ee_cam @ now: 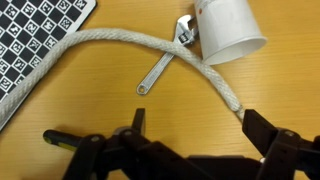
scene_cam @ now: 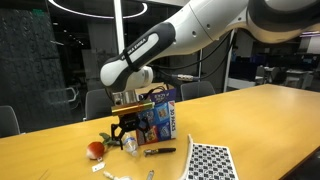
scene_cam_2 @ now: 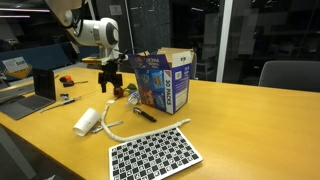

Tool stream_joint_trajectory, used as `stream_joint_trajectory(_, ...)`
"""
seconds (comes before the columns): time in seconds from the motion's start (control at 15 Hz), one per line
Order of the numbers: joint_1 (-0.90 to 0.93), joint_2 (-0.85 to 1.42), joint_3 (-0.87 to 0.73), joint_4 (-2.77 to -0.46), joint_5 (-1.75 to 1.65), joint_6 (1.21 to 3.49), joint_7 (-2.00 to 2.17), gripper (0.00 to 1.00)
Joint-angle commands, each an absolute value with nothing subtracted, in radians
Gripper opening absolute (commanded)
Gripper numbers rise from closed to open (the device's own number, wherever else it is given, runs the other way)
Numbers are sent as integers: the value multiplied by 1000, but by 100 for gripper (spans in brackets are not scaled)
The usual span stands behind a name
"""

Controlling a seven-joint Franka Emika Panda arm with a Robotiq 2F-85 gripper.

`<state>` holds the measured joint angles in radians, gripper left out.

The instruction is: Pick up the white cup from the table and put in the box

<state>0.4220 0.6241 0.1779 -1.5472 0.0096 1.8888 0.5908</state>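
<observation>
The white cup [ee_cam: 225, 30] lies on its side on the light-wood table [ee_cam: 90, 100], at the top right of the wrist view. It also shows in an exterior view [scene_cam_2: 85, 122], towards the table's near edge. My gripper [ee_cam: 195, 125] is open and empty, held above bare table, with the cup ahead of it and apart from the fingers. It hangs just beside the box in both exterior views [scene_cam: 126, 138] [scene_cam_2: 111, 85]. The blue printed box [scene_cam: 160, 115] [scene_cam_2: 165, 80] stands upright with its flaps open.
A thick white rope [ee_cam: 120, 40] curves from the cup past a small wrench [ee_cam: 160, 70] to the checkerboard sheet [ee_cam: 30, 40] [scene_cam_2: 155, 153]. A red fruit [scene_cam: 96, 149] and a black-handled tool [scene_cam: 160, 151] lie near the box. A laptop [scene_cam_2: 40, 85] sits at the table's left side in an exterior view.
</observation>
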Motion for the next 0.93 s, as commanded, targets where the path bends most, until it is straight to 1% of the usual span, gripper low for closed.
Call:
stream_joint_trajectory(0.0, 421, 586, 204, -1539, 121, 1826, 605, 100)
stream_joint_trajectory(0.4, 421, 596, 260, -1556, 279, 1757, 558, 100)
stream_joint_trajectory(0.87, 441, 620, 253, -1618, 292, 1773, 516, 100)
